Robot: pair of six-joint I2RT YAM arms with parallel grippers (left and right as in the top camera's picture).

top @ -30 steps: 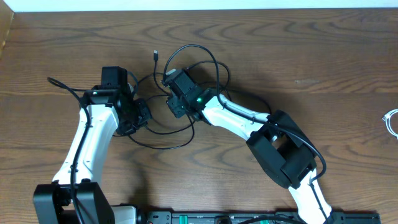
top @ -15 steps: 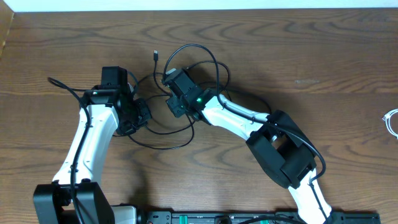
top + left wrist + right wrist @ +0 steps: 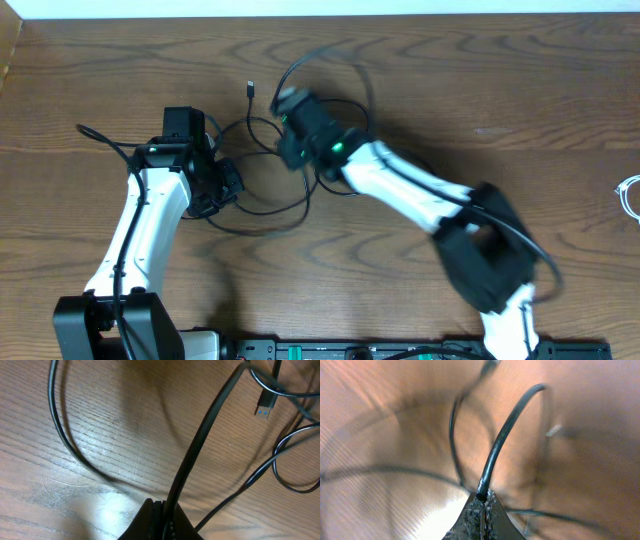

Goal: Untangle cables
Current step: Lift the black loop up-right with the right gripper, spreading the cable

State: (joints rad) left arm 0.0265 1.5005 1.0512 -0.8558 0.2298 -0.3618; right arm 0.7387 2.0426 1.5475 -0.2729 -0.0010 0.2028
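The brown wood-grain table point(image 3: 520, 90) lay under both arms. The white-and-black left arm point(image 3: 150, 215) reached up from the near edge. The white-and-black right arm point(image 3: 400, 190), blurred in the overhead view, stretched across toward it.

The long thin black cable point(image 3: 262, 215) sprawled in loose loops around and between the two grippers. The left gripper point(image 3: 162, 510) had its fingers pressed together on one strand of it. That strand ran straight out from the tips, with further loops lying on the wood on either side. The right gripper point(image 3: 484, 497) likewise pinched a strand, which arched away from its closed tips.

The short thin white cable point(image 3: 630, 195) lay at the table's edge, well apart from both grippers, out past the right one. A small black plug with a blue insert point(image 3: 265, 405) lay ahead of the left gripper's tips and off to their right, near a loop.
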